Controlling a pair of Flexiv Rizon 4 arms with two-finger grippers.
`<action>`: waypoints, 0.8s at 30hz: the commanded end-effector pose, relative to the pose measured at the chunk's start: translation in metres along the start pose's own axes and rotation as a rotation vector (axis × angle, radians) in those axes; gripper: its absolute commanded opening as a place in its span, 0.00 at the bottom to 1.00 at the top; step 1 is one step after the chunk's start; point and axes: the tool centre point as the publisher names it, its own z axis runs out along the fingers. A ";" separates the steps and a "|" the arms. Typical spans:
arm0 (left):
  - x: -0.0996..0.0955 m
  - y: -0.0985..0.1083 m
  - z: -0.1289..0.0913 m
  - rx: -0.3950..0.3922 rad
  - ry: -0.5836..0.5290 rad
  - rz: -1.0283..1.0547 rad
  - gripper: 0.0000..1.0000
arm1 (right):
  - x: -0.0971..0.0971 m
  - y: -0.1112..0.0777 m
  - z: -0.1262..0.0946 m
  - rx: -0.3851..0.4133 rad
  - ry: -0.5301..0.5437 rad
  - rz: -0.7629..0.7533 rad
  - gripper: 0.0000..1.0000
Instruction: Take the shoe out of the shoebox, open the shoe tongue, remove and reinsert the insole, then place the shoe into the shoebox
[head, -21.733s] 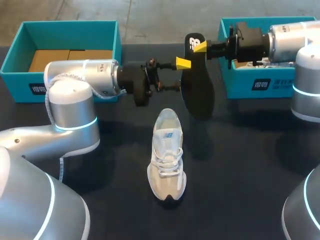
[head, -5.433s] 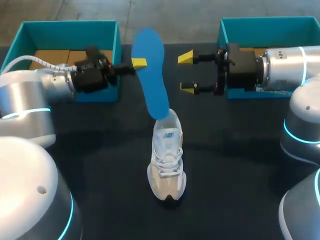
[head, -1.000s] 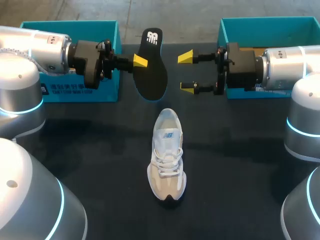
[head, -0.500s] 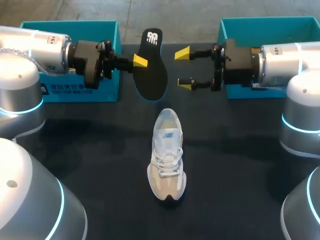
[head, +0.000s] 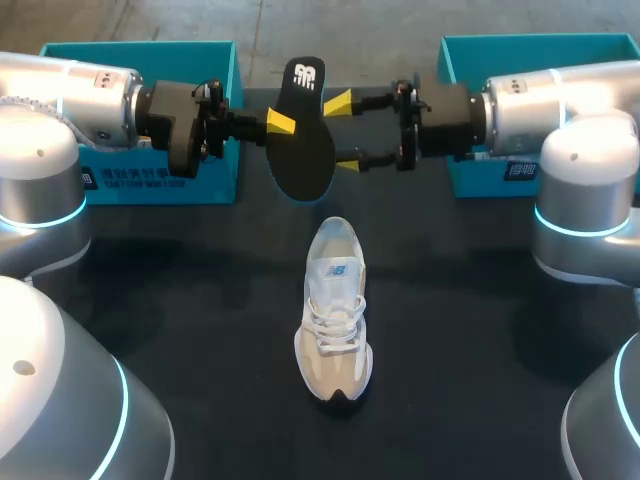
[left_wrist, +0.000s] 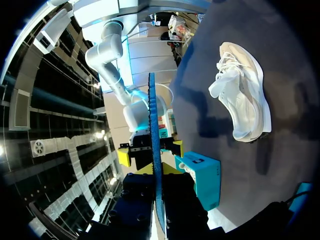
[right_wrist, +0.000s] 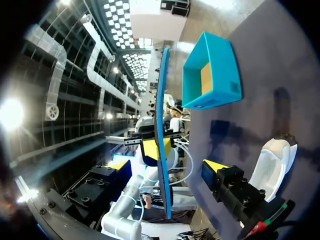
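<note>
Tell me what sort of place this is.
Probably a robot test bench for shoe handling: a dark tabletop carrying two teal cardboard shoeboxes, a white lace-up sneaker, and a black foam insole held in the left gripper.

Work surface under my arms: a flat, matt black table top (head: 470, 400), spanning the head view from side to side. Its far edge runs straight across the upper part of that view. The finish is plain and uniform. Lighting on it is even, and soft-edged shadows lie on the surface. Both wrist views show the same top (left_wrist: 295, 65) as dark grey, with darker shadow patches (right_wrist: 282, 107).
</note>
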 end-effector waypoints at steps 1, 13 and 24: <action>0.000 -0.001 0.000 -0.003 0.001 0.001 0.00 | -0.001 0.001 0.007 0.009 -0.007 0.001 0.92; 0.000 -0.001 0.000 -0.003 0.001 0.001 0.00 | 0.001 -0.015 0.016 -0.031 0.003 -0.015 0.46; 0.000 -0.001 0.000 -0.003 0.001 0.001 0.00 | 0.004 -0.025 0.025 -0.044 -0.005 -0.005 0.43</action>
